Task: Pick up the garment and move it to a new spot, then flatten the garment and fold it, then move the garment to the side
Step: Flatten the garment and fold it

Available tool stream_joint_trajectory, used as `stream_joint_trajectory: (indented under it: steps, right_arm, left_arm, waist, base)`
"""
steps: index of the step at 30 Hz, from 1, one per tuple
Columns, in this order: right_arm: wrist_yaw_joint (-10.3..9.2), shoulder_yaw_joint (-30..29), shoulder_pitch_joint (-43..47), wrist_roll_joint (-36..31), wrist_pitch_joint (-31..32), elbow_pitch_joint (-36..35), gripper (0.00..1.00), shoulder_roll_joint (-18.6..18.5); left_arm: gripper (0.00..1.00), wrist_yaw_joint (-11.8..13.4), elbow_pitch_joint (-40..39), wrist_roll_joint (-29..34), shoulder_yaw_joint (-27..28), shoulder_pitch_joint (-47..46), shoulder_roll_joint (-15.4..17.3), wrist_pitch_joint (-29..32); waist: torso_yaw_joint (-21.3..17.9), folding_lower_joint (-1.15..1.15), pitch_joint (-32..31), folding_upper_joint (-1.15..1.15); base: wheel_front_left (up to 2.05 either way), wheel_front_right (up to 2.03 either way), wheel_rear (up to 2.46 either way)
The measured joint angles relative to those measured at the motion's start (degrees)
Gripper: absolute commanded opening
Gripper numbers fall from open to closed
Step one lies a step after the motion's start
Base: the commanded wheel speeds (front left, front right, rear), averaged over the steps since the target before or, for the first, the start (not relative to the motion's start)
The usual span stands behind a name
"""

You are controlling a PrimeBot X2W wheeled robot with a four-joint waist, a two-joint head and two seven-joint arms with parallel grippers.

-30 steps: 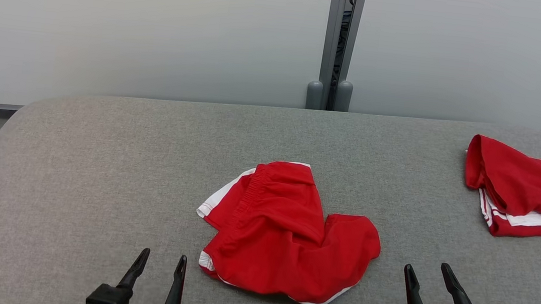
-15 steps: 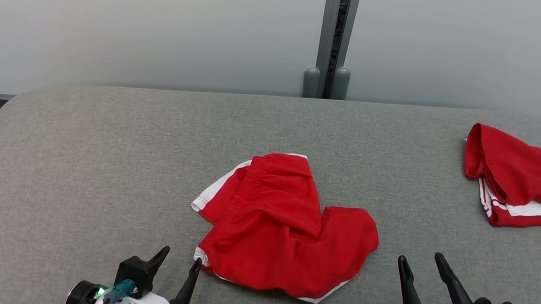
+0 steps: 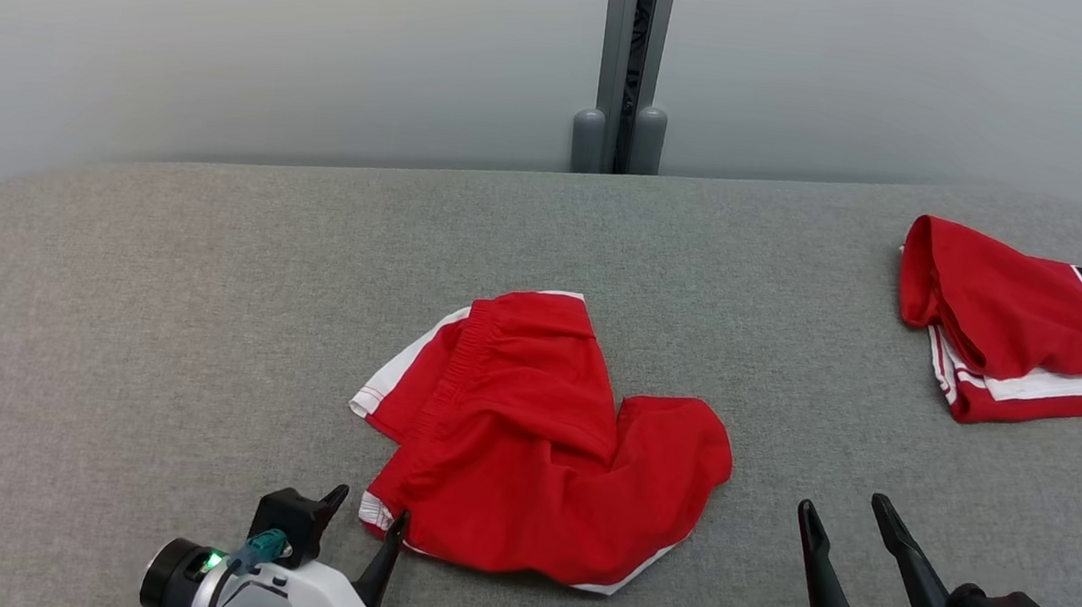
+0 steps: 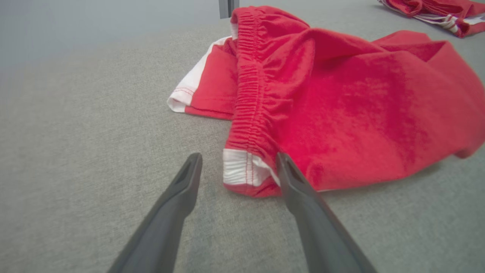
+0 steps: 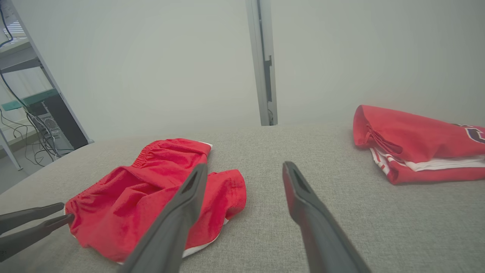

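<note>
- Two grippers, both spread wide, neither holding anything.
- Left gripper (image 3: 369,507): the white-trimmed corner (image 4: 242,172) of the red shorts (image 3: 536,444) lies between its fingers. One fingertip (image 4: 282,161) looks to brush the cloth.
- Step in hand, judged: pinching that corner. Best to push in past the elastic, staying low over the grey pad (image 3: 149,303), and close on every layer.
- Right gripper (image 3: 844,504): idle, with the shorts well apart beyond its left finger.

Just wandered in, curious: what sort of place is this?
Probably a lab or test room, not a laundry: a grey padded table before bare wall panels, two red garments, shorts and a jersey, laid out on it, and a rack with loose cables beside it.
</note>
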Motion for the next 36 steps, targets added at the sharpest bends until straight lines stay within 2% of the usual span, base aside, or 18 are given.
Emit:
stream_joint_trajectory:
  steps: [5, 6, 9, 12, 13, 14, 21, 25, 29, 31, 36]
  right_arm:
    - [0.00, 0.19, -0.18, 0.01, 0.00, -0.01, 1.00, -0.30]
    - [0.00, 0.22, -0.18, 0.01, 0.00, -0.02, 1.00, -0.32]
    - [0.00, 0.14, -0.23, 0.01, 0.00, -0.02, 1.00, -0.57]
    - [0.00, 0.09, -0.36, 0.00, 0.00, -0.02, 1.00, -0.66]
    - [0.00, 0.08, -0.43, 0.00, 0.00, -0.01, 1.00, -0.67]
    - [0.00, 0.09, -0.48, 0.00, 0.00, -0.02, 1.00, -0.69]
    - [0.00, 0.15, -0.47, 0.01, 0.00, 0.08, 1.00, -0.69]
    - [0.00, -0.07, -0.47, -0.02, 0.00, 0.12, 1.00, -0.18]
    - [0.00, -0.38, -0.46, -0.37, 0.00, 0.26, 1.00, 0.43]
    - [0.00, -0.52, -0.43, -0.44, 0.00, 0.38, 1.00, 0.67]
    - [0.00, -0.63, -0.36, -0.47, 0.00, 0.46, 1.00, 1.05]
  left_arm:
    - [0.85, -0.01, 2.61, -0.82, -0.63, -1.41, -0.05, -0.01]
    - [0.85, -0.02, 2.99, -1.04, -0.77, -1.67, -0.05, -0.02]
    - [0.72, -0.20, 3.87, -1.78, -1.19, -1.78, -0.13, -0.02]
    - [0.35, -0.22, 3.74, -2.41, -1.63, -2.02, -0.14, -0.03]
    - [0.09, -0.29, 3.65, -2.67, -1.77, -2.03, -0.15, -0.04]
    - [0.00, -0.29, 3.52, -3.00, -1.98, -2.02, -0.15, -0.04]
    - [0.00, -0.36, 0.03, -5.93, -4.19, -1.67, -0.16, -0.09]
    - [0.00, -0.36, -5.31, -13.44, -7.62, -1.58, -0.18, 0.51]
    - [0.00, -0.36, -14.63, -23.14, -11.15, -2.96, 0.98, 5.52]
    - [0.00, -0.36, -19.39, -26.13, -12.54, -4.87, 3.09, 8.25]
    - [0.00, -0.36, -27.11, -30.83, -12.56, -9.04, 5.36, 13.30]
  waist:
    - [-0.65, 0.00, 0.57, 0.00]
    - [-0.77, 0.00, 0.69, 0.00]
    - [-1.03, 0.00, 1.02, 0.00]
    - [-1.22, 0.00, 1.23, 0.00]
    - [-1.27, 0.00, 1.21, 0.00]
    - [-1.29, 0.00, 1.21, 0.00]
    - [-1.16, 0.00, 0.69, 0.00]
    - [-1.35, 0.00, 0.19, 0.00]
    - [-1.98, 0.00, -0.23, 0.00]
    - [-2.50, 0.00, -0.40, 0.00]
    - [-3.71, 0.00, -0.51, 0.00]
  base:
    - [0.00, 0.00, 0.00]
    - [0.00, 0.00, 0.00]
    - [0.00, 0.00, 0.00]
    - [0.00, 0.00, 0.00]
    - [0.00, 0.00, 0.00]
    - [0.00, 0.00, 0.00]
    - [0.00, 0.00, 0.00]
    - [0.00, 0.00, 0.00]
    - [0.00, 0.00, 0.00]
    - [0.00, 0.00, 0.00]
    - [0.00, 0.00, 0.00]
